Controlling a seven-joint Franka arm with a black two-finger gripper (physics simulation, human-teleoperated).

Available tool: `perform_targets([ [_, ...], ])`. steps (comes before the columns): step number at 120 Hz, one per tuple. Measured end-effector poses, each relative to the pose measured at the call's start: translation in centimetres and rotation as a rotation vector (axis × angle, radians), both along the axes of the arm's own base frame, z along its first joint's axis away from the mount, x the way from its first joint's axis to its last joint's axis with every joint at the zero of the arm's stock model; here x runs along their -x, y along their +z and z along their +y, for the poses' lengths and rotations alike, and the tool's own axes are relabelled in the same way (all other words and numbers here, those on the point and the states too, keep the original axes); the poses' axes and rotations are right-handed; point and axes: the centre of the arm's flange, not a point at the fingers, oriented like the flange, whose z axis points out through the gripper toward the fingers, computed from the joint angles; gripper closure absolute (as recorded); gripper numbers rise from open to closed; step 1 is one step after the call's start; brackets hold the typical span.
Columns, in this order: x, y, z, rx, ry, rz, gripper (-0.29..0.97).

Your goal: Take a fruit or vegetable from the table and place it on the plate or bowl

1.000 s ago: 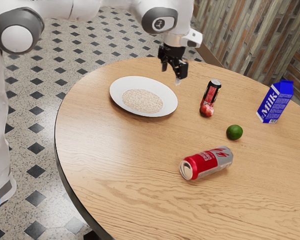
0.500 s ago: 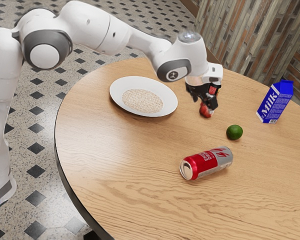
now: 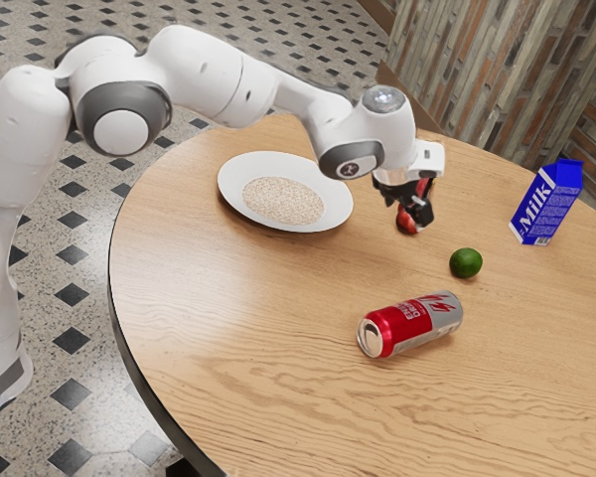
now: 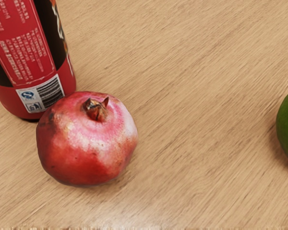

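**Claw (image 3: 414, 213) poised at pomegranate (image 4: 86, 139) on round wooden surface (image 3: 278, 338)**

Nearest the exterior camera, a red soda can (image 3: 409, 324) lies on its side well in front of the pomegranate, its top end turned toward the exterior view's left; a green lime (image 3: 466, 262) sits farther back, apart from the pomegranate and toward the exterior view's right of it; the wrist view catches the lime's edge across a stretch of bare wood from the pomegranate. The pomegranate itself rests on the surface with its dry crown pointing up, red with a paler blush on one flank, and it is not on the plate (image 3: 240, 167). The black claw sits low, directly at the pomegranate, and partly hides it in the exterior view; whether the claw is released or clenched cannot be told. The white arm (image 3: 258, 84) reaches the pomegranate from the exterior view's left. A dark can (image 4: 29, 52) with a red label and a barcode stands just beside the pomegranate on its far side. The white plate, carrying a round patch of pale grain, lies near the pomegranate toward the exterior view's left. A blue milk carton (image 3: 546, 203) stands well apart from the pomegranate, toward the exterior view's right.
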Motion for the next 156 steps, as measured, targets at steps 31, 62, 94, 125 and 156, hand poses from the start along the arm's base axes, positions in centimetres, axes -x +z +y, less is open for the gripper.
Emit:
perform_targets([
  [31,-2.3,-1.4,1.9,-0.029,0.038,-0.025,0.00],
  [62,-3.9,-3.1,3.2,-0.049,0.067,-0.031,0.00],
  [94,-5.0,-4.5,3.9,-0.057,0.088,-0.032,0.00],
  [125,-5.6,-5.6,4.5,-0.062,0.105,-0.031,0.00],
  [156,-6.0,-6.6,4.8,-0.063,0.114,-0.026,0.00],
])
